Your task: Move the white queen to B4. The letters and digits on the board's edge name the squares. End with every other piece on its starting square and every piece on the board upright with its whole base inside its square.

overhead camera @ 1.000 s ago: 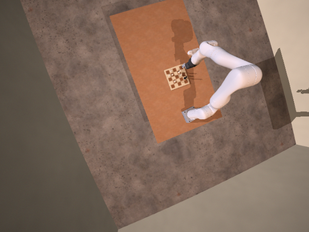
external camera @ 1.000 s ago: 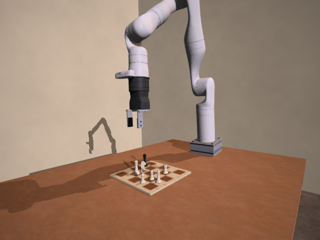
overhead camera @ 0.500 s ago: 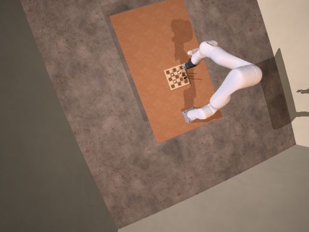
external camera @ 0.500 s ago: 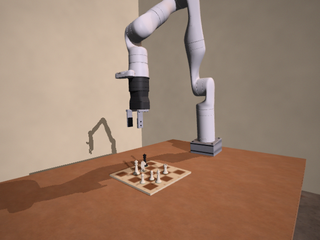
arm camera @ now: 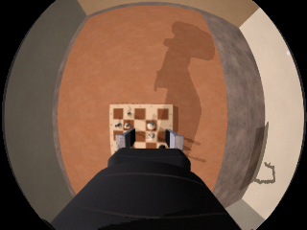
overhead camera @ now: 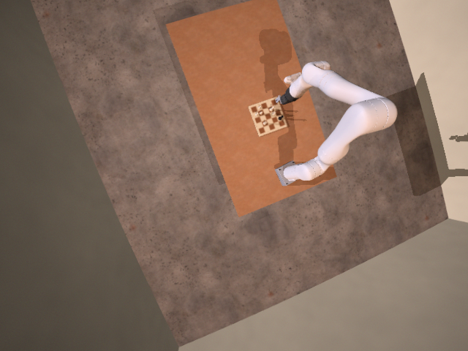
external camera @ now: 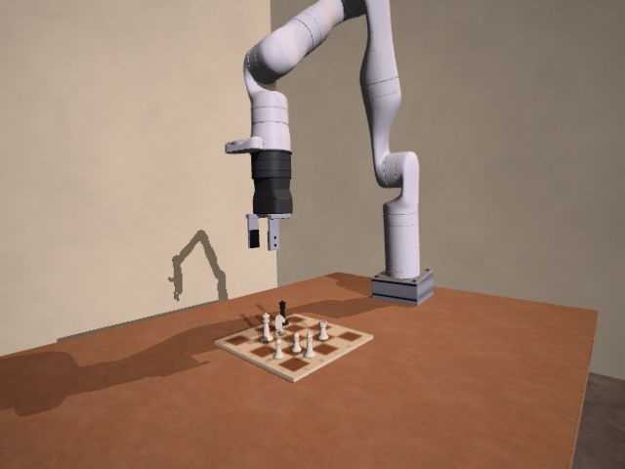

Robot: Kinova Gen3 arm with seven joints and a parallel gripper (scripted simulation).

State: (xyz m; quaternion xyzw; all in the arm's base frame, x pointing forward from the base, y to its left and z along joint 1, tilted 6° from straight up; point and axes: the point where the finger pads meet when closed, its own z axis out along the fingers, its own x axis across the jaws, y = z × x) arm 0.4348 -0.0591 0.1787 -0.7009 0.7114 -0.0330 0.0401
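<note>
A small chessboard (external camera: 292, 344) lies on the brown table; it also shows in the overhead view (overhead camera: 268, 116) and the wrist view (arm camera: 142, 125). Several white pieces stand upright on it. A tall white piece with a crowned top (external camera: 266, 326) at the board's left side looks like the white queen, with a white knight (external camera: 278, 322) beside it. One black piece (external camera: 283, 312) stands at the far edge. My gripper (external camera: 263, 236) is open and empty, high above the board's far left part. It also shows in the overhead view (overhead camera: 278, 99) and the wrist view (arm camera: 150, 141). The edge letters are too small to read.
The arm's base (external camera: 402, 287) is bolted to the table behind and to the right of the board. White pawns (external camera: 277, 349), a taller white piece (external camera: 309, 344) and a rook (external camera: 322, 330) stand close together near the board's middle. The table's edge runs down the right.
</note>
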